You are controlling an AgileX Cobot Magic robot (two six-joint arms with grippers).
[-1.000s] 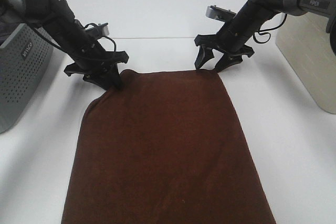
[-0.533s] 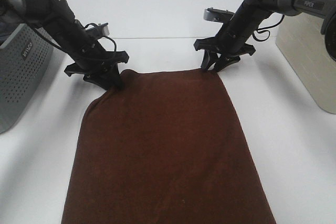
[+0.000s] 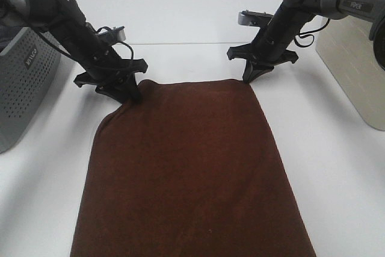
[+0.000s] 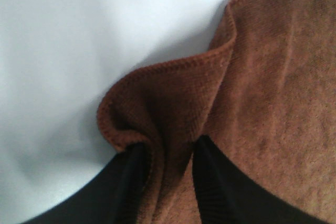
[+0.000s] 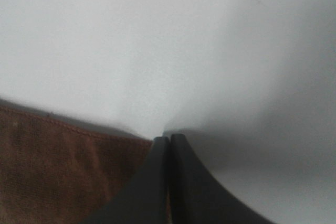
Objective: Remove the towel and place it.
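The left gripper (image 4: 168, 153) pinches a bunched corner of the maroon towel (image 3: 192, 173), which spreads across the white table (image 3: 337, 167) away from both grippers, while the right gripper (image 5: 169, 139), jaws pressed together, meets the neighbouring corner's hem, any catch unclear.

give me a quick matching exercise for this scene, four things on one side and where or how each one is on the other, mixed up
Things:
1. left gripper
2. right gripper
3. towel
4. grey perforated box

Place or state:
a. lies spread out on the white table
b. stands at the far left, beside the left arm
c. clamped on a bunched-up corner of cloth
d. jaws pressed together at the cloth's far right corner

Pairs: 1-c, 2-d, 3-a, 4-b
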